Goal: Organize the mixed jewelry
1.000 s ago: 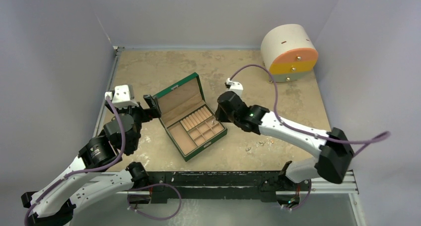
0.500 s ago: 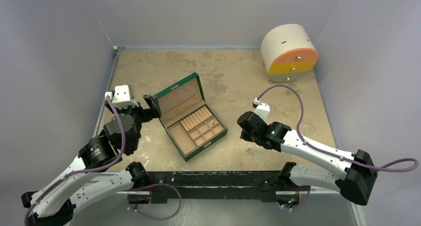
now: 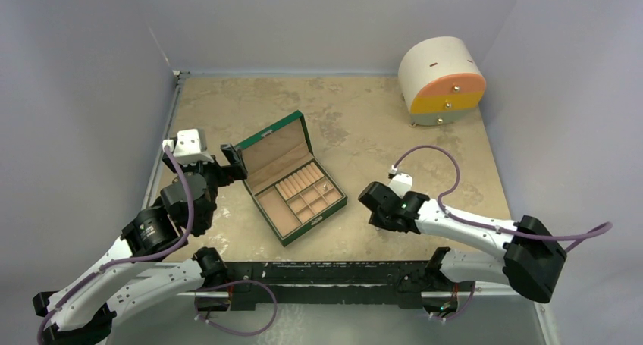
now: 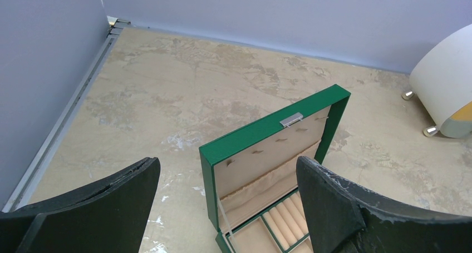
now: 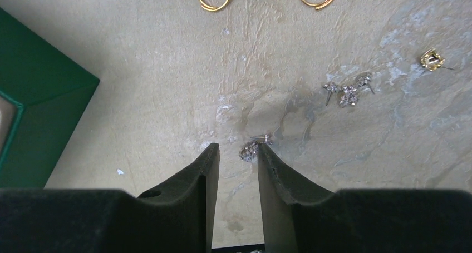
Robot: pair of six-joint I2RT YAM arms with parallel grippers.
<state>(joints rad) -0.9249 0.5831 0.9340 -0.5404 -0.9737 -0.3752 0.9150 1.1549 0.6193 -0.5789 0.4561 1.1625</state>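
We hold the right claw point(image 5: 237, 148) low near the tabletop's point(image 5: 167, 69) near edge, jaws narrowly parted to suit the silver stud earring point(image 5: 248, 150) at their tips, gripping nothing; the left claw point(image 4: 227, 165) stands wide open, empty, facing the green box point(image 4: 261, 132)

Glossy metal gold rings point(image 5: 214, 9); sparkly silver earrings point(image 5: 348, 93); matt mottled tabletop point(image 5: 167, 86).

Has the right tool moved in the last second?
Yes. The right tool has drawn back from the green box, going rightward and toward the near edge of the table.
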